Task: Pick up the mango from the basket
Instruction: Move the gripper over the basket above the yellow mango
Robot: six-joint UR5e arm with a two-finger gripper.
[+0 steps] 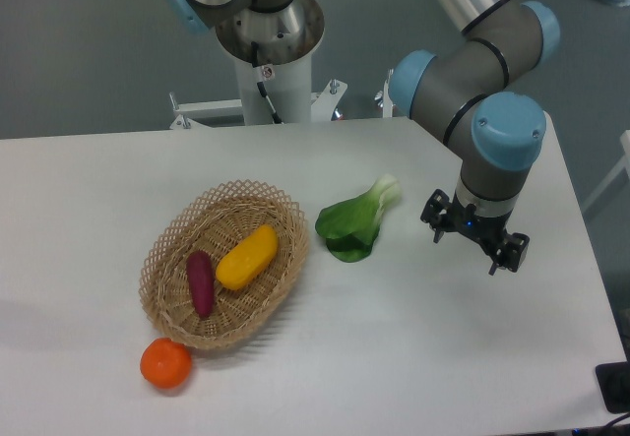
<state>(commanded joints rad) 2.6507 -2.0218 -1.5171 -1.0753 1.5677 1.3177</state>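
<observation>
White counter (89, 190) is all around me. My jaws hang open and hold nothing, over on the right, well apart from the basket (163, 249). I think the mango (247, 256) is my job. It lies inside the basket, just beside a purple vegetable (200, 281). A leafy green (354, 221) sits between us. An orange (165, 363) rests outside, touching the basket's edge. I must go left.
</observation>
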